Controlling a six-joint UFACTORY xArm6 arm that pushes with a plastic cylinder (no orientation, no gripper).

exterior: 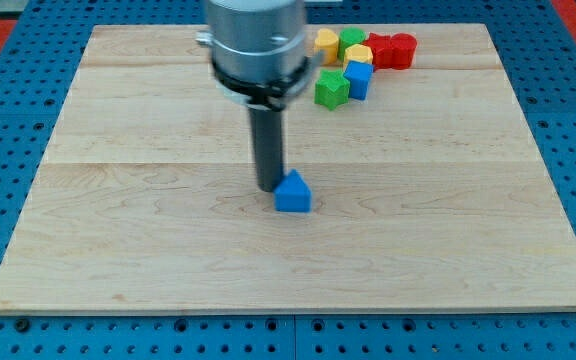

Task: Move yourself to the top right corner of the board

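My tip stands near the middle of the counter, touching or just beside the left edge of a blue block with a peaked top. I carry no claw, only this rod, so there is nothing to release or clench.

Up and to the view's right sits a cluster: a yellow block, a green block, a second green block, a second yellow block, a second blue block, then two red blocks touching.

The top right corner lies well apart from my tip, so I judge nearly the whole move is left, and the cluster sits close to the straight path.

My housing cuts off at the view's top and hides the counter behind it. Shapes in the cluster are hard to tell.
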